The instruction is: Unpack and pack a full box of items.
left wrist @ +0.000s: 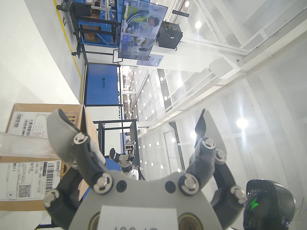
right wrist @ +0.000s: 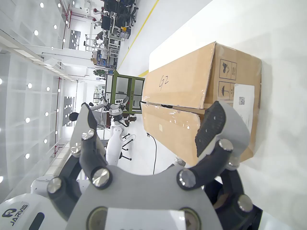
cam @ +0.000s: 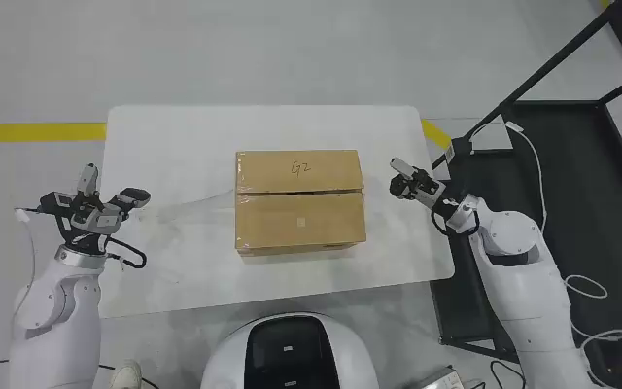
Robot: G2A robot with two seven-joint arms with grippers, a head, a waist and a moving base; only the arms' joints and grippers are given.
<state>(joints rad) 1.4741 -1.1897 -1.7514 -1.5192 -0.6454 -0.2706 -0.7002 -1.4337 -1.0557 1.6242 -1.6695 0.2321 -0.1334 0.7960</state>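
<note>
A closed cardboard box (cam: 299, 200) marked "G2" sits in the middle of the white table (cam: 175, 146), its two top flaps meeting along a taped seam. My left gripper (cam: 112, 190) hovers open at the table's left edge, well apart from the box, with nothing between its fingers. In the left wrist view the left gripper (left wrist: 132, 125) points past the labelled end of the box (left wrist: 45, 118). My right gripper (cam: 396, 177) stands open just off the box's right end. In the right wrist view the right gripper (right wrist: 148, 120) faces the box (right wrist: 182, 84), and the seam's end lies near one finger (right wrist: 212, 123).
A black metal frame (cam: 544, 88) and a dark platform (cam: 573, 194) with white cables stand right of the table. A yellow floor line (cam: 49, 131) runs behind. Bare table surface lies on every side of the box.
</note>
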